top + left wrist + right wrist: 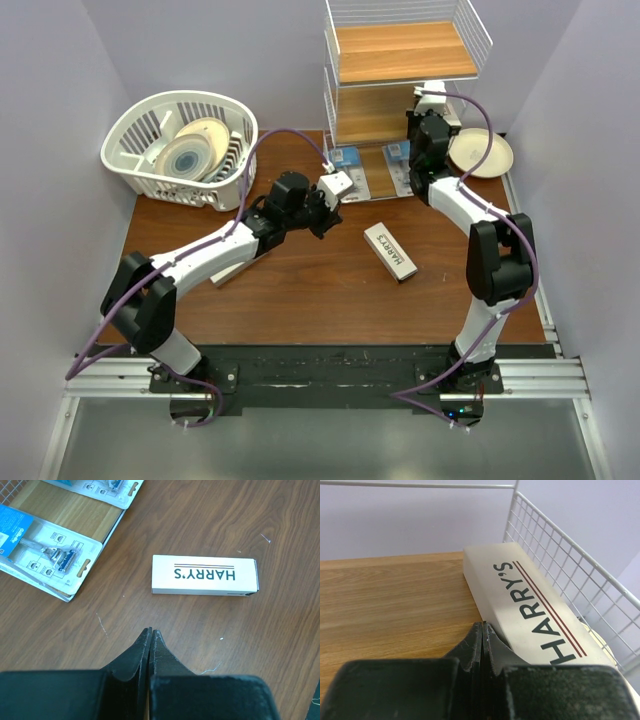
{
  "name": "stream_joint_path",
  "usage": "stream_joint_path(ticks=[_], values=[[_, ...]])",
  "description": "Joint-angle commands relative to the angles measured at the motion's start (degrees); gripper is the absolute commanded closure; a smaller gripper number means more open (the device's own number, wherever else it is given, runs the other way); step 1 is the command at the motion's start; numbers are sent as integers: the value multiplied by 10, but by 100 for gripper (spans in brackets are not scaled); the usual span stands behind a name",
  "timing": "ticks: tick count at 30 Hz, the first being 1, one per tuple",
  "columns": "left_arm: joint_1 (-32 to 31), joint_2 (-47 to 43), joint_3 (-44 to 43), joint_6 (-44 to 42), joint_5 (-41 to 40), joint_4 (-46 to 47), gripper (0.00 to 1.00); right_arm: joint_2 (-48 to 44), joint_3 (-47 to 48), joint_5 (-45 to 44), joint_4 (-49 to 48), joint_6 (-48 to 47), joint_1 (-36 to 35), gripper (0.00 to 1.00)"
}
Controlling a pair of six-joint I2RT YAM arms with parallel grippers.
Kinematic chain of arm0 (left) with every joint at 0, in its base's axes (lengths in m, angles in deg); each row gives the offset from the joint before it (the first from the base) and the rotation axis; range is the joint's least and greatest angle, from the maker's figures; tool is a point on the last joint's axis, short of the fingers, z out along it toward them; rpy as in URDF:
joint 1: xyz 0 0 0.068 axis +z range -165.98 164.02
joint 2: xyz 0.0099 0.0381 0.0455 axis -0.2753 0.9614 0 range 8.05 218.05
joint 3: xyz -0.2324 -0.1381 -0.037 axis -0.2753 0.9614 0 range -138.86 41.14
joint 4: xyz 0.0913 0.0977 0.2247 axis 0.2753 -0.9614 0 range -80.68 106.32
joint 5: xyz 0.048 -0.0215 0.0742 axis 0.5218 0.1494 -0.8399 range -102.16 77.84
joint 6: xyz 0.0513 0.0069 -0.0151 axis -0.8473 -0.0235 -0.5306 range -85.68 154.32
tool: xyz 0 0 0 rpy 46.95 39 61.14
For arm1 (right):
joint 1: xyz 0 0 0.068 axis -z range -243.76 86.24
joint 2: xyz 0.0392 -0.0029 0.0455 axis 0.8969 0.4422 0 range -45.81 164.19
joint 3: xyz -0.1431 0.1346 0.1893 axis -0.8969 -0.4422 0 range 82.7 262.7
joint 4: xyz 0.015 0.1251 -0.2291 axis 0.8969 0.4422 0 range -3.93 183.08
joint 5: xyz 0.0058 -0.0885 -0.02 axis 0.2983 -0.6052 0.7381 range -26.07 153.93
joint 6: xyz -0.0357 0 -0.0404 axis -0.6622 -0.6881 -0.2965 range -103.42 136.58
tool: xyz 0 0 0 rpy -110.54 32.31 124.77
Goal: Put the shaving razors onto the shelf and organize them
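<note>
I count two HARRY'S boxes for certain. The desk box (204,575) lies flat on the desk (260,650), ahead of my closed, empty left pincer (151,632). Only the right wrist clearly shows the shelf box (530,605), which sits against the shelf's (400,50) wire wall, just beside the closed right pincer (483,627). Two blister packs, one left (348,168) and one right (398,165), lie at the bottom tier.

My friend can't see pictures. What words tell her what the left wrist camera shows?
A white HARRY'S box lies flat on the brown table, just beyond the left tool, which is shut and empty. At the upper left lie razors in a near blister pack and part of a far blister pack.
</note>
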Motion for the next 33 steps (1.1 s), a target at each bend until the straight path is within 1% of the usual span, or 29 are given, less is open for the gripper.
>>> stream_joint_path(ticks=[1, 7, 9, 11, 15, 16, 18, 19, 20, 21, 22, 23, 24, 26, 27, 29, 30, 31, 32, 33], values=[[-2, -8, -20, -11, -14, 21, 99, 20, 21, -35, 13, 4, 3, 100], [-2, -11, -8, -8, -19, 26, 99, 16, 20, -51, 22, -6, 4, 100], [-2, -11, -8, -5, -15, 29, 99, 13, 15, -42, 16, -5, 3, 100], [-2, -12, -8, -3, -13, 31, 99, -1, -3, -23, -1, -8, 3, 100], [-2, -16, -9, -2, -17, 27, 99, -36, -31, 45, -33, 4, 1, 100], [-2, -17, -10, -3, -24, 22, 99, -44, -36, 51, -36, 4, -5, 98], [-2, -24, -11, -4, -40, 18, 99, -72, -50, 73, -48, 3, -10, 89], [-2, -28, -13, -4, -64, 12, 99, -85, -56, 76, -50, 3, -15, 77], [-2, -37, -13, -6, -76, 12, 99, -109, -60, 79, -49, 1, -18, 74], [-2, -41, -13, -7, -85, 12, 100, -127, -67, 78, -30, -4, -22, 71], [-2, -46, -11, -10, -100, -9, 100, -144, -71, 82, -10, -6, -29, 63], [-2, -56, -9, -17, -106, -11, 100, -161, -76, 92, 13, -4, -30, 59], [-2, -60, -6, -20, -107, -12, 100, -205, -97, 110, 61, 0, -32, 56], [-2, -74, 7, -26, -111, -12, 100, -252, -131, 153, 94, -4, -37, 49], [-2, -78, 12, -26, -110, -11, 100, -291, -161, 173, 138, -14, -37, 47], [-2, -89, 27, -27, -97, -9, 99, -328, -187, 205, 198, -14, -37, 45], [-1, -93, 39, -26, -91, -7, 99, -356, -212, 199, 246, 8, -37, 51], [-1, -101, 45, -27, -78, -2, 98, -369, -224, 171, 265, 24, -35, 60], [-2, -104, 52, -25, -73, 1, 98, -378, -234, 122, 286, 38, -32, 86], [-1, -108, 62, -26, -67, 1, 97, -386, -246, 109, 291, 55, -20, 97]])
